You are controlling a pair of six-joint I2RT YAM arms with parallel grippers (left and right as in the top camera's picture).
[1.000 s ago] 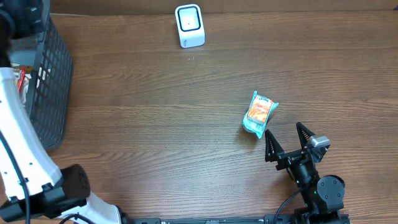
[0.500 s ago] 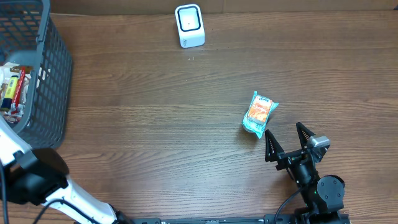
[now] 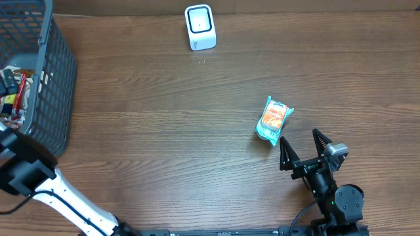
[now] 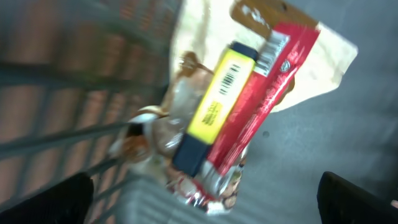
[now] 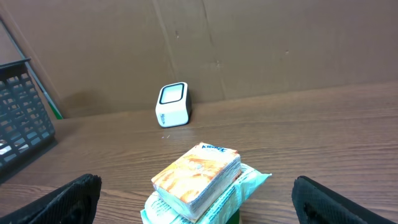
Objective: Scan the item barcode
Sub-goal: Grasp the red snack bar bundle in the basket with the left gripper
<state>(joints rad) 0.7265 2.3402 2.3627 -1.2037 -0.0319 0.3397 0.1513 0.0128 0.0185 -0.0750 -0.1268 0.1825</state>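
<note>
Right claw [image 3: 299, 137]: jaws apart, empty, positioned at the 5 o'clock area of the counter [image 3: 164, 131]. The packet [image 3: 273, 120] lies just beyond it, toward 11 o'clock. The scanner [image 3: 200, 27] stands at 12 o'clock. Left claw [image 4: 204, 186]: jaws apart, over the contents of the basket [image 3: 52, 78] at 9 o'clock.

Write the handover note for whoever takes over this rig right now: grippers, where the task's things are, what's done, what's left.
Left gripper: open, empty, over the items in the basket.
Right gripper: open, empty, just short of the teal-and-orange packet.
Scanner: at the far edge, nothing near it.
Done: nothing gripped yet.
Left: grasp an item, show its barcode to the scanner.
</note>
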